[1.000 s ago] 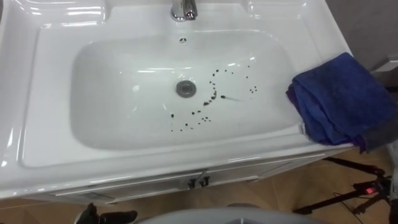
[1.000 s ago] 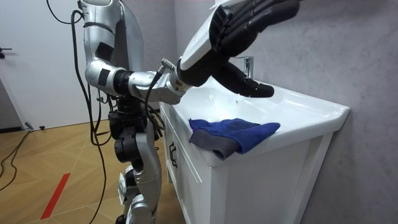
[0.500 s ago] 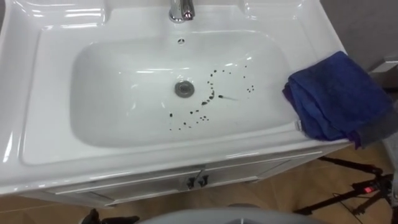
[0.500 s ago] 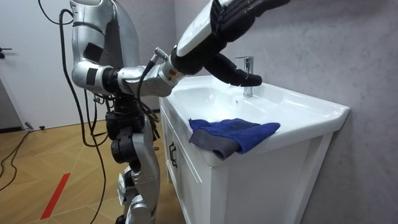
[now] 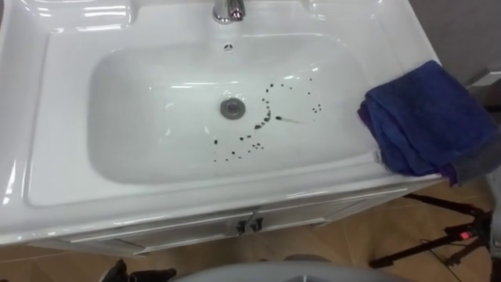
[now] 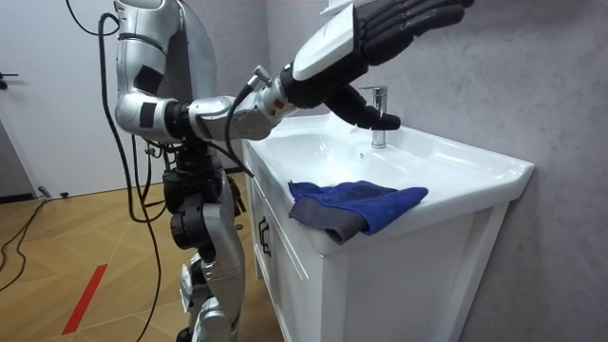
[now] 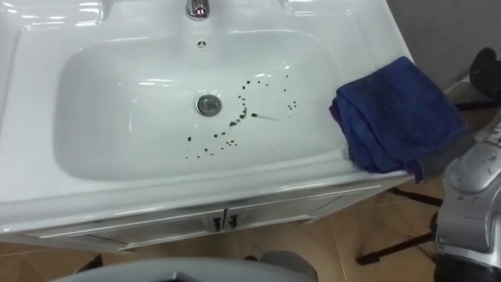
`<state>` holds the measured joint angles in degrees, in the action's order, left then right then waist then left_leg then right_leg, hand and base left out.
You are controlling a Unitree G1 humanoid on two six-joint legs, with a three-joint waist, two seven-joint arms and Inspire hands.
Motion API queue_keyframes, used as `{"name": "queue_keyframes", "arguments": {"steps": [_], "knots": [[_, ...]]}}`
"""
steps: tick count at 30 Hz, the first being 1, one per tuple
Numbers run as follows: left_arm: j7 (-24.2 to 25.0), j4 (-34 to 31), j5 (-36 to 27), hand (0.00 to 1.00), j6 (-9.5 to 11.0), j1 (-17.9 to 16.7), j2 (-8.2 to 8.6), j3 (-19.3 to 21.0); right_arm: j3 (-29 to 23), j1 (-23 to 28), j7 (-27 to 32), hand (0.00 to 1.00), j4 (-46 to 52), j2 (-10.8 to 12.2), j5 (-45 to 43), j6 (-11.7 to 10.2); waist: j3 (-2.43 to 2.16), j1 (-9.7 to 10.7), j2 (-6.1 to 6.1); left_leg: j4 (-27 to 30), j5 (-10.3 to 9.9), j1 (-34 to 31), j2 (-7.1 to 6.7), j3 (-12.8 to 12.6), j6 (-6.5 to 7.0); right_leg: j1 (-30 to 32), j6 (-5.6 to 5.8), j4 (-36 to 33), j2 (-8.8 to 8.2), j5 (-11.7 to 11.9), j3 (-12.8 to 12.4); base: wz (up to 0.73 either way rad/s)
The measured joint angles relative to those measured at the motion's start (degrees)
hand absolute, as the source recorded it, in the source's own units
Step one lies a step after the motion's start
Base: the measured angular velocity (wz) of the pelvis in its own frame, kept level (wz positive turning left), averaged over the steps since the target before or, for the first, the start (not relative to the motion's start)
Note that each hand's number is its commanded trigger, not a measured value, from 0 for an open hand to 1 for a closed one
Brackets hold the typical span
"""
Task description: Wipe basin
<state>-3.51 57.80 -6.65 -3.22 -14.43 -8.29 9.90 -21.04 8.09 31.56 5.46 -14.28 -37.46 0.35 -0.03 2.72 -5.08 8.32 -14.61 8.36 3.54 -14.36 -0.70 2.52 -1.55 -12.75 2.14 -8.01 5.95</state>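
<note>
The white basin (image 5: 156,157) has a scatter of dark specks (image 5: 250,141) to the right of and below its drain (image 5: 232,108). A folded blue cloth (image 5: 423,117) with a grey edge lies on the basin's right rim and hangs slightly over the front corner. In the room view I stand at the front of the vanity. My right hand (image 6: 399,24) is raised high above the cloth (image 6: 356,199), fingers straight and holding nothing. My right arm (image 7: 470,204) shows at the right edge of the right eye view.
A chrome faucet (image 5: 228,9) stands at the back middle of the basin. Below the rim are the cabinet doors with small handles (image 5: 249,225). A dark tripod (image 5: 446,235) stands on the wooden floor to the right. A grey wall is behind the vanity.
My right hand has lifted a little and swung slightly over the basin, still open. My torso has shifted and the eye view moved with it. Cloth and specks are unchanged.
</note>
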Motion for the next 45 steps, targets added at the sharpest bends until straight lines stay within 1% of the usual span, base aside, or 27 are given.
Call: {"name": "queue_keyframes", "arguments": {"steps": [1, 3, 8, 13, 15, 18, 20, 26, 29, 32, 36, 40, 42, 45], "knots": [[-0.01, 0.07, 0.0, 0.0, 0.0, -0.01, 0.0, 0.0, 0.17, 0.0, -0.23, 0.0, 0.04, 0.0, -1.54, 0.0, -0.13, 0.02, -0.08, 0.0, 0.0, 0.07, 0.01, 0.03, 0.0, -0.03, 0.0, 0.02, 0.04, 0.0, -0.09, -0.07], [-0.01, 0.08, -0.01, 0.0, 0.0, -0.03, 0.05, 0.01, 0.52, 0.0, -0.97, 0.0, 0.23, 0.0, -2.6, 0.21, -0.19, -0.03, -0.14, 0.0, 0.0, 0.19, 0.01, 0.04, 0.0, -0.06, 0.0, 0.04, 0.1, 0.0, -0.38, -0.08], [-0.08, 0.08, -0.05, 0.0, 0.0, 0.06, 0.07, -0.22, 4.2, 0.05, -2.72, 0.0, 1.36, 0.08, -3.8, 0.94, -0.38, -0.03, 0.23, -0.01, 0.0, 0.31, -0.07, 0.06, 0.0, -0.13, 0.02, 0.11, 0.13, 0.02, -0.9, -0.05], [-0.08, 0.1, -0.36, 0.0, 0.0, -0.02, 0.21, -0.22, 4.67, 0.18, -3.32, 0.0, 2.43, 0.18, -4.11, 0.99, -0.33, -0.12, 0.67, -0.01, 0.0, 0.56, -0.05, 0.05, 0.0, -0.48, 0.02, 0.1, 0.21, 0.03, -1.0, 0.0], [-0.07, 0.1, -0.44, 0.0, 0.0, -0.25, 0.59, -0.21, 4.96, 0.18, -4.32, 0.0, 2.43, 0.54, -4.1, 1.01, -0.19, -0.11, 0.86, -0.06, 0.0, 0.92, -0.05, 0.03, 0.0, -0.89, 0.01, 0.1, 0.22, 0.03, -1.01, 0.0], [-0.03, 0.11, -0.44, 0.0, 0.0, -0.35, 0.75, -0.21, 5.27, 0.18, -5.03, 0.0, 2.42, 1.0, -4.1, 1.02, -0.11, -0.16, 1.06, -0.05, 0.0, 1.15, -0.05, -0.03, 0.0, -1.23, 0.01, 0.12, 0.21, 0.04, -1.01, 0.01], [0.02, 0.23, -0.43, 0.0, 0.0, -0.36, 0.8, -0.09, 6.02, 0.18, -6.18, 0.0, 2.42, 1.03, -4.1, 1.06, -0.08, -0.55, 1.25, -0.05, 0.0, 1.18, -0.05, -0.37, 0.0, -1.19, 0.01, 0.13, 0.23, 0.05, -1.2, 0.0], [0.4, 1.75, -0.64, 0.0, 0.11, 0.27, 0.96, -0.35, 8.13, 0.14, -10.42, 0.0, 2.42, 1.03, -4.08, 1.14, -0.15, -1.42, 1.57, -0.04, 0.0, 1.1, -0.09, -0.51, 0.0, -1.02, 0.02, 0.05, 0.19, 0.07, -1.19, -0.01], [0.37, 1.91, -0.63, 0.0, 0.11, 0.27, 0.96, -0.67, 9.04, 0.0, -11.67, 0.0, 2.42, 1.03, -4.09, 1.61, -0.2, -1.62, 1.65, -0.04, 0.0, 1.1, -0.09, -0.48, 0.0, -1.08, 0.02, 0.04, 0.17, 0.07, -1.13, 0.0], [0.34, 1.85, -0.64, 0.0, 0.14, 0.37, 0.93, -1.18, 10.01, -0.18, -12.58, 0.0, 2.42, 1.03, -4.08, 2.28, -0.23, -1.63, 1.57, -0.04, 0.0, 1.1, -0.08, -0.48, 0.0, -1.08, 0.02, 0.06, 0.17, 0.07, -1.13, 0.0], [0.33, 1.85, -0.62, 0.0, 0.28, 0.45, 0.76, -1.23, 11.01, -0.18, -13.8, 0.0, 2.42, 1.03, -4.08, 2.29, -0.22, -1.61, 1.47, -0.05, 0.0, 1.07, -0.09, -0.39, 0.0, -1.1, 0.03, 0.09, 0.16, 0.07, -1.11, 0.0], [0.25, 1.85, -0.66, 0.0, 0.33, 0.53, 0.31, -2.21, 11.45, -0.35, -14.19, 0.0, 2.45, 1.03, -4.08, 2.33, -0.27, -1.59, 1.0, -0.05, 0.0, 0.9, -0.08, 0.29, 0.0, -1.05, 0.04, 0.09, 0.13, 0.06, -0.86, 0.02], [0.21, 1.86, -0.61, 0.0, 0.33, 0.93, -0.21, -3.24, 11.7, -0.81, -14.26, 0.0, 2.45, 1.03, -4.09, 2.33, -0.16, -1.59, 0.64, -0.05, 0.0, 0.73, -0.08, 0.46, 0.0, -0.95, 0.03, 0.09, 0.11, 0.07, -0.7, 0.05], [0.2, 1.92, -0.62, 0.0, 0.39, 1.2, -0.42, -3.46, 12.83, -1.47, -14.26, 0.0, 2.45, 1.03, -4.08, 2.3, -0.2, -1.51, 0.43, -0.04, 0.0, 0.63, -0.08, 0.55, 0.0, -0.9, 0.03, 0.08, 0.05, 0.07, -0.5, 0.02]]}}
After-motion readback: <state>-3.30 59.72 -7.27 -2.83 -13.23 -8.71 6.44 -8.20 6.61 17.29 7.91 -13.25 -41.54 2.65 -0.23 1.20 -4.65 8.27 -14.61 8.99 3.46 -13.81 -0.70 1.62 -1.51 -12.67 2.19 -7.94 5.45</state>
